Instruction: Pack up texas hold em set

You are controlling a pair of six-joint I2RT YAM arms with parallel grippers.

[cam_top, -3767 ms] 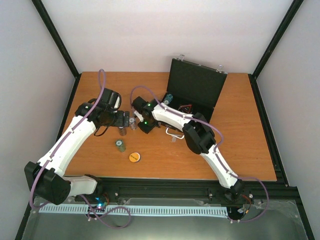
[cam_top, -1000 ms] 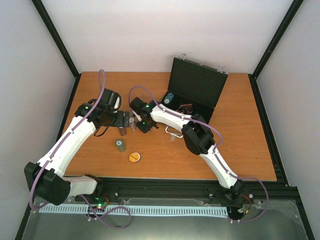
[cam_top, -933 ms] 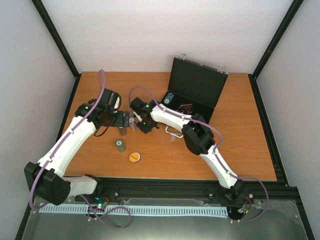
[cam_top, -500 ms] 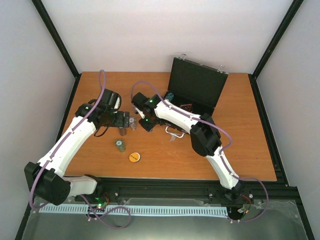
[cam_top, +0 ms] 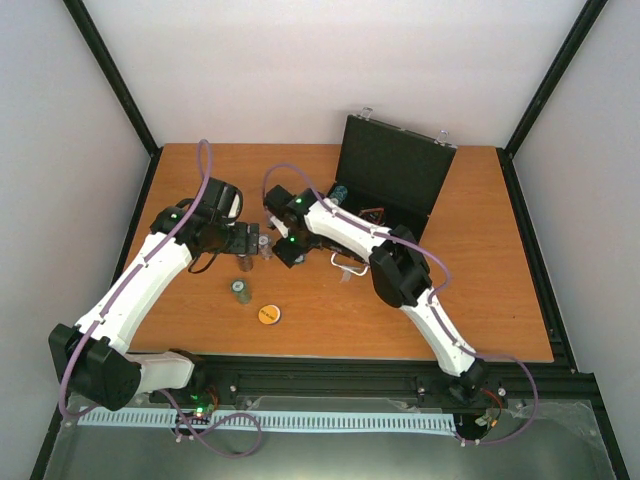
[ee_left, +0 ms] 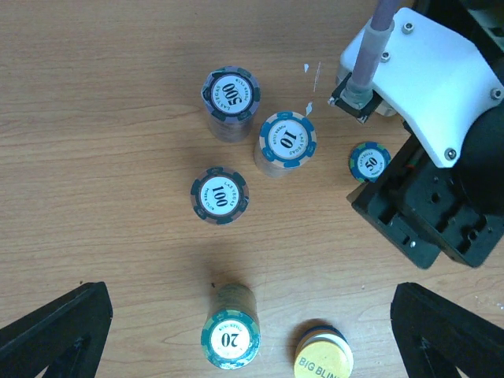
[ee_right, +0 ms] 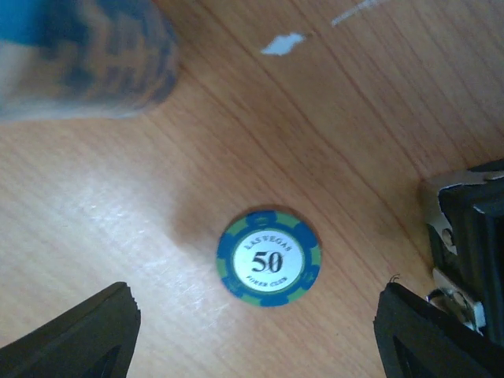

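The black case [cam_top: 392, 176] stands open at the back right, and its silver-trimmed edge [ee_right: 466, 236] shows in the right wrist view. Chip stacks marked 500 [ee_left: 231, 90], 10 [ee_left: 287, 139], 100 [ee_left: 220, 194] and 20 [ee_left: 230, 339] stand on the table. A single 50 chip [ee_right: 269, 256] lies flat between the tips of my open right gripper [ee_right: 256, 339], untouched. My left gripper [ee_left: 252, 339] hangs wide open above the 20 stack and the yellow Big Blind disc [ee_left: 323, 361], holding nothing.
The two grippers [cam_top: 247, 240] [cam_top: 283, 250] hang close together over the chip cluster. The case's silver handle [cam_top: 348, 266] lies just right of the right gripper. The orange disc [cam_top: 268, 314] sits near the front of the wooden table [cam_top: 480, 300].
The right arm's elbow swung right and came partly back, while its gripper stayed by the chip stacks. The left arm has not moved.
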